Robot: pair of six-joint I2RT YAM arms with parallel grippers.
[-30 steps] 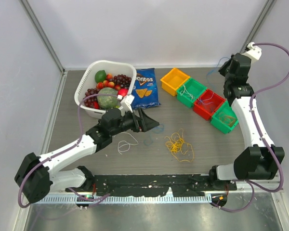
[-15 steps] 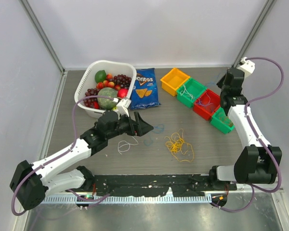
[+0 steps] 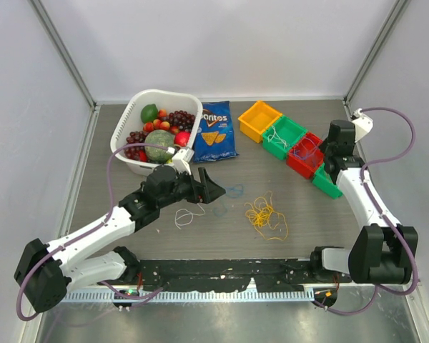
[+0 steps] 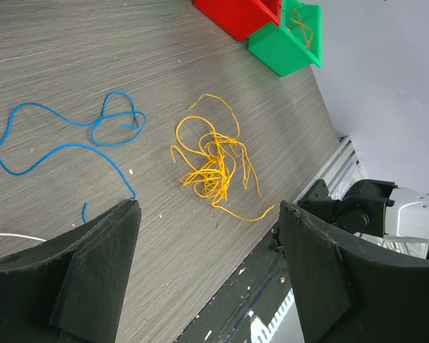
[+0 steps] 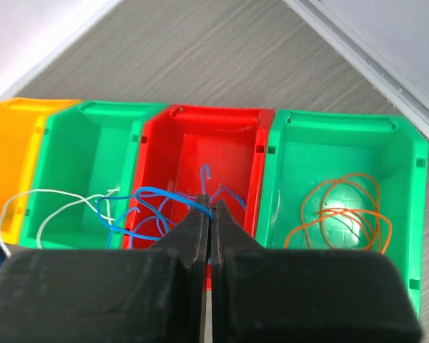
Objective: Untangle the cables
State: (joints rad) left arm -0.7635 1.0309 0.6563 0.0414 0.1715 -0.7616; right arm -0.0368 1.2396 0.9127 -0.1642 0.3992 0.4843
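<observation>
Dropping the blue cable (image 5: 164, 191) well means, in my judgement, lowering it fully inside the red bin (image 5: 214, 112) before the clenched right gripper (image 5: 209, 207) lets go. One of its loops hangs over the wall into the green bin (image 5: 93, 143) beside the red bin, where a white cable (image 5: 61, 202) lies. The cable is thin and limp, pinched at the fingertips just above the red bin. Well apart from the red bin, on the table (image 3: 307, 214), a tangled yellow bundle (image 4: 211, 168) and a second blue cable (image 4: 93, 136) lie near each other below the left gripper (image 4: 209, 211), whose jaws stand wide apart and hold nothing.
</observation>
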